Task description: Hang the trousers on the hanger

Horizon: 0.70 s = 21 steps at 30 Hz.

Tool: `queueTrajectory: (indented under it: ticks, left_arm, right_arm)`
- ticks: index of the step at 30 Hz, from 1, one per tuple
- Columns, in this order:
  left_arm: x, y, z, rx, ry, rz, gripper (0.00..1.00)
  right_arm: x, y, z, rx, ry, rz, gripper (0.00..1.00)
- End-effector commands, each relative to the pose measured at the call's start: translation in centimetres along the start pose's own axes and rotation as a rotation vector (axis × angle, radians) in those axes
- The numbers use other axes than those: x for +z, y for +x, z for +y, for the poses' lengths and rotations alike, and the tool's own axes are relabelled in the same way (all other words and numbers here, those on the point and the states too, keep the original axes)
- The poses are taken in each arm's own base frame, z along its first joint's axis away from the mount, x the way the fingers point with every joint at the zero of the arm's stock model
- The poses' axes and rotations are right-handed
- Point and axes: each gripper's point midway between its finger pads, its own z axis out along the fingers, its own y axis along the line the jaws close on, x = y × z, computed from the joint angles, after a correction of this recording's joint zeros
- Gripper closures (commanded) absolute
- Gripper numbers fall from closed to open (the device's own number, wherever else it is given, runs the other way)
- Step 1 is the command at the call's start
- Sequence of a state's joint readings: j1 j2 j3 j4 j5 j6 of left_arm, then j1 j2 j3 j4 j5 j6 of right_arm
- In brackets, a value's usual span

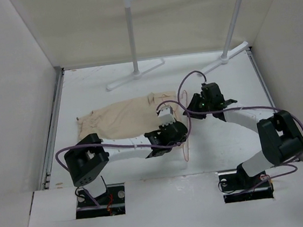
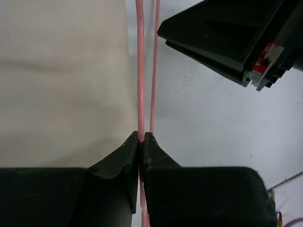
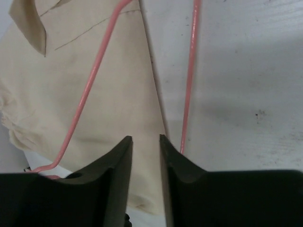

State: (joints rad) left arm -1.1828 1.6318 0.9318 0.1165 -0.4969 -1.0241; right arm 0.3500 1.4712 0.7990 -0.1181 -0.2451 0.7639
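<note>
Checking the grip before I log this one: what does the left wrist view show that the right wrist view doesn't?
Left wrist only: the left gripper shut on the hanger wire. Right wrist only: the right gripper, jaws apart and holding nothing, over the edge of the trousers, plus a cloth flap. Both: pink hanger wire, beige trousers, white table.

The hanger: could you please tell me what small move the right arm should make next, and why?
Probably lower the right gripper and close on the edge of the trousers: its fingers stand open and empty over that edge, while the left gripper is shut on the hanger.
</note>
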Motion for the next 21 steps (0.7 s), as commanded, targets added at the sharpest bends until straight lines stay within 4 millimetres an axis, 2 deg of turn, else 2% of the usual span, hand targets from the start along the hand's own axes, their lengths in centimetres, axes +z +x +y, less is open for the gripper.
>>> queueTrajectory:
  ticks: [1,4,11,15,16,18,19,21]
  left_arm:
    - [0.6,-1.8,-0.1,-0.067,-0.024,-0.108,1.00]
    - [1.3,-1.8,0.9,-0.082,-0.050,-0.121,1.00]
    - [2.4,-1.0,1.5,-0.092,-0.071,-0.120,1.00]
    - [2.7,-1.3,1.9,-0.097,-0.086,-0.135,1.00]
    - [2.8,-1.4,2.1,-0.097,-0.092,-0.141,1.00]
    - [2.9,-1.9,2.5,-0.097,-0.109,-0.162,1.00]
    - [2.9,-2.1,2.9,-0.098,-0.117,-0.169,1.00]
    - [3.0,-2.9,3.7,-0.106,-0.137,-0.188,1.00]
  right_arm:
    - [1.2,-1.3,2.4,-0.041,-0.095,-0.054,0.61]
    - [2.9,-0.3,2.1,-0.042,-0.093,-0.021,0.50]
    - [5.5,1.2,1.2,-0.024,-0.088,0.034,0.48]
    - [6.1,1.9,0.7,0.000,-0.073,0.055,0.46]
    - [6.2,2.1,0.8,0.006,-0.082,0.064,0.52]
    - [5.8,2.6,1.6,0.024,-0.131,0.080,0.78]
    - [5.4,2.5,1.9,0.043,-0.145,0.073,0.85]
    - [4.3,2.3,2.3,0.072,-0.166,0.056,0.91]
